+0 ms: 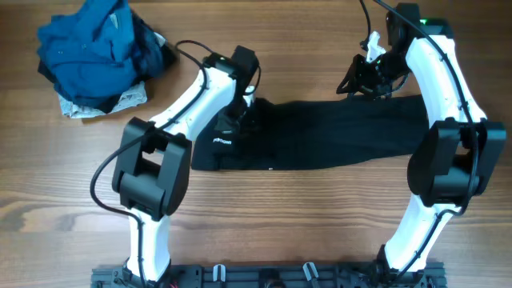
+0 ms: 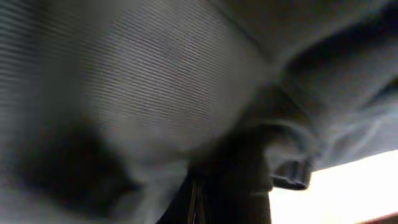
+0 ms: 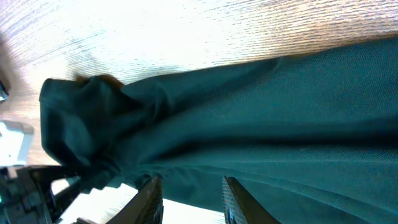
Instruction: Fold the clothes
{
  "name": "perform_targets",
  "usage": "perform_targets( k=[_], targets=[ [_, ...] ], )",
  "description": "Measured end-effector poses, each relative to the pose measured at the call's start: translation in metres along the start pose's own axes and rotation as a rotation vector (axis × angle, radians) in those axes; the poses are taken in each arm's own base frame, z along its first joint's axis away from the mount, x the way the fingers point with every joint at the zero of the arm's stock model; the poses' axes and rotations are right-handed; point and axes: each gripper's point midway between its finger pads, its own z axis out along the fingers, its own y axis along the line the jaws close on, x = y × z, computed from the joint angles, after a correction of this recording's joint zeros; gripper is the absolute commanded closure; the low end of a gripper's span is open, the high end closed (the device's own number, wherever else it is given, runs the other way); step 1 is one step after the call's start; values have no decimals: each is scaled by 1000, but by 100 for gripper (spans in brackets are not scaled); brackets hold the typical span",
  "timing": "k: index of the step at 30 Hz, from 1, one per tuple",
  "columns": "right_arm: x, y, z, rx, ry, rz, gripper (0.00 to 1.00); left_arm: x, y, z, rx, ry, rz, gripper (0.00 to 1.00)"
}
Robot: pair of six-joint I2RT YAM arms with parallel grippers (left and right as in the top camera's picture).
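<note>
The wooden surface fills the overhead view, with a heap of blue clothes at 10 o'clock. The black shirt lies in the middle as a long band from 9 to 3 o'clock. I judge I am folding its left end over with the left jaws alone. The left jaws are together at the 9 o'clock end, and cloth seems gathered into them. The right jaws stand apart above the far long edge. Next the left must carry its cloth on and let go, while the right stays still. The left wrist view is only blurred cloth, and I cannot find the collar.
</note>
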Motion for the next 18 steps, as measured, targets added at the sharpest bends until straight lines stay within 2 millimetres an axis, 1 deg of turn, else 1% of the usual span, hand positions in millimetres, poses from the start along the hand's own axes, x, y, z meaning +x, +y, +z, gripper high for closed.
perform_targets(
  k=[4, 7, 9, 11, 12, 14, 16, 17, 18],
  targets=[
    [0, 0, 0, 0, 0, 0, 68, 17, -22, 5, 37, 49, 39, 96],
    [0, -1, 0, 5, 0, 0, 68, 39, -30, 8, 27, 122, 53, 96],
    [0, -1, 0, 8, -1, 0, 67, 43, -32, 8, 24, 131, 61, 96],
    [0, -2, 0, 9, -1, 0, 65, 39, -31, 9, 15, 114, 66, 96],
    [1, -2, 0, 10, 2, 1, 67, 35, -29, 9, 13, 101, 66, 94],
    [2, -2, 0, 13, 6, -5, 77, 25, -26, 8, 17, 64, 63, 95],
    [1, -2, 0, 13, 2, -14, 91, 9, -22, 6, 33, 16, 53, 96],
    [0, -3, 1, 13, 1, -23, 96, 2, -20, 4, 40, -8, 44, 96],
    [1, -4, 3, 13, 2, -24, 96, -4, -17, 3, 48, -26, 35, 96]
  ],
)
